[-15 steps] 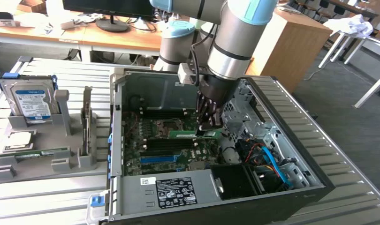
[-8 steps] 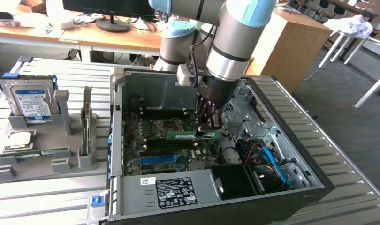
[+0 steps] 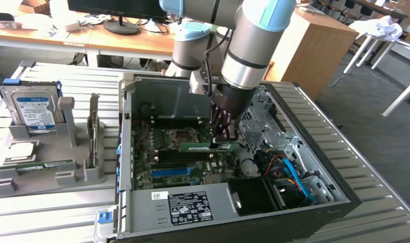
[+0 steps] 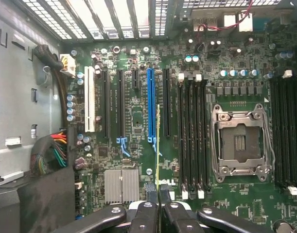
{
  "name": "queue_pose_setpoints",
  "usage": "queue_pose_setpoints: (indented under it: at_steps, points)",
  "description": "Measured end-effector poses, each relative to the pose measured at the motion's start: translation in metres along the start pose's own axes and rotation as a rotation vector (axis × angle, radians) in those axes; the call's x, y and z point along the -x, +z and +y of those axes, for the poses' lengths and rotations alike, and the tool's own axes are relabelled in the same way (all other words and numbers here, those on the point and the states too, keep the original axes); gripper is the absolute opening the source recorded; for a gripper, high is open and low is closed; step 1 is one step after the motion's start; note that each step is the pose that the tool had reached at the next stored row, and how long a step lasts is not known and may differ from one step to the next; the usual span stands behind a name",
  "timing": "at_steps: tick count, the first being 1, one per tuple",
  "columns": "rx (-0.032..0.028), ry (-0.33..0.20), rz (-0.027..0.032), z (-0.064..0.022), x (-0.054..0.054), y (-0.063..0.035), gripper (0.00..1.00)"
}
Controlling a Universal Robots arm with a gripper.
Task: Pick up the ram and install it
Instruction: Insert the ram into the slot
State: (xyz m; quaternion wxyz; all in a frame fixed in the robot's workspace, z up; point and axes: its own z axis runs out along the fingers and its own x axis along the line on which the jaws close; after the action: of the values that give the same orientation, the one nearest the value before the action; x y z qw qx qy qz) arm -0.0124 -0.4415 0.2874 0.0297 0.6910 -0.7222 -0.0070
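While the case (image 3: 340,195) stood open on the desk (image 3: 49,212), nearer its edge at the exterior view's right, the arm (image 3: 252,45) hung down into it over the board (image 4: 138,145). The pincer (image 4: 158,191) pinched the ram near its middle, so that it ran out on both sides of the fingertips, edge down, its long axis parallel to the black slots (image 4: 192,131) beside the socket (image 4: 240,143). It hung just above the board, apparently a little aside of those slots, not yet seated.
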Motion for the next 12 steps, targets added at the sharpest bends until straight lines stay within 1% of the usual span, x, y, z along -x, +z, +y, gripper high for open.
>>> queue_pose_setpoints:
  at_steps: [4,12]
  points:
    - [0.0,0.0,0.0,0.0001,0.0002,0.001,0.13]
    - [0.0,0.0,0.0,0.0003,0.0045,0.0018,0.13]
